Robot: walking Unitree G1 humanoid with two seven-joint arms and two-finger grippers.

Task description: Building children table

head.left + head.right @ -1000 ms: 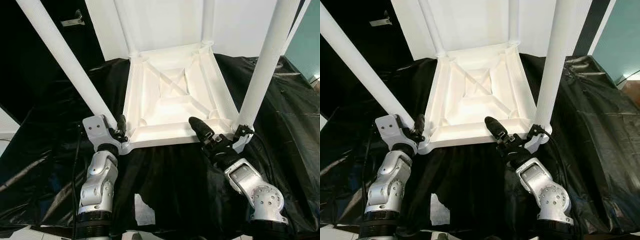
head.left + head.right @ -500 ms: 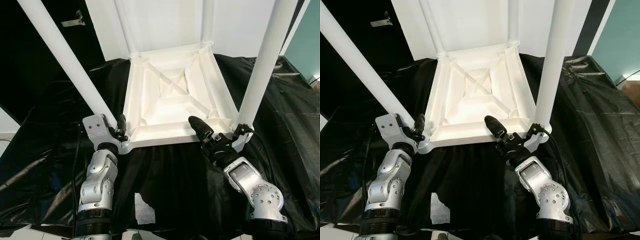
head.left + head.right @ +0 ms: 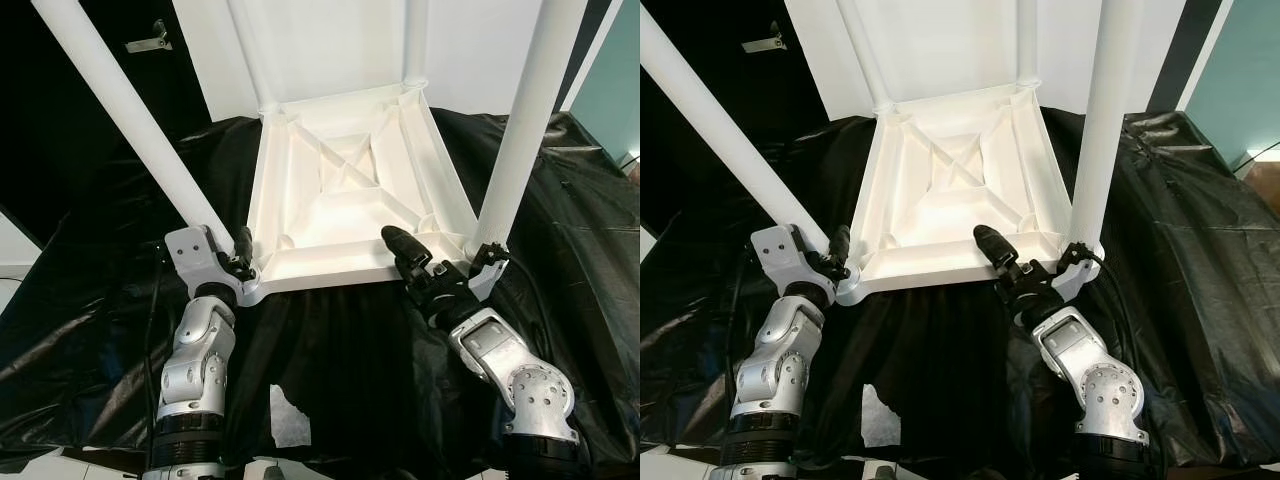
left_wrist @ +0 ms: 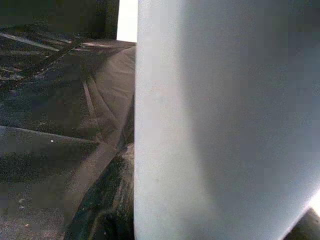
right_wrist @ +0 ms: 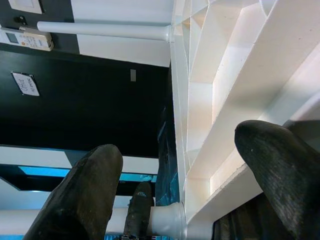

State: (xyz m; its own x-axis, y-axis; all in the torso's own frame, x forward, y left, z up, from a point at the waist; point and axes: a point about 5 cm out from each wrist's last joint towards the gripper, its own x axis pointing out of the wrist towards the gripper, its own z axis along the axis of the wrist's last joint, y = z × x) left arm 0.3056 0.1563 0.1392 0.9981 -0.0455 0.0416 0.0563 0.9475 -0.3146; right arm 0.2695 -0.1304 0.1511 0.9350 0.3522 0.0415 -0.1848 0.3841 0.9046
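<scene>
Children's table (image 3: 345, 190) is being rested upside down on a black-sheeted worktop (image 3: 560, 230), legs pointing up. Its near rim is being hovered over by the parted fingers of the right gripper (image 3: 440, 262). The left gripper (image 3: 240, 255) is being pressed against the near-left leg (image 3: 135, 125); its opening cannot be told.

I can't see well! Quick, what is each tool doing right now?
Left tool: at the table corner, fingers cannot be told.
Right tool: open above the table's near edge.
</scene>
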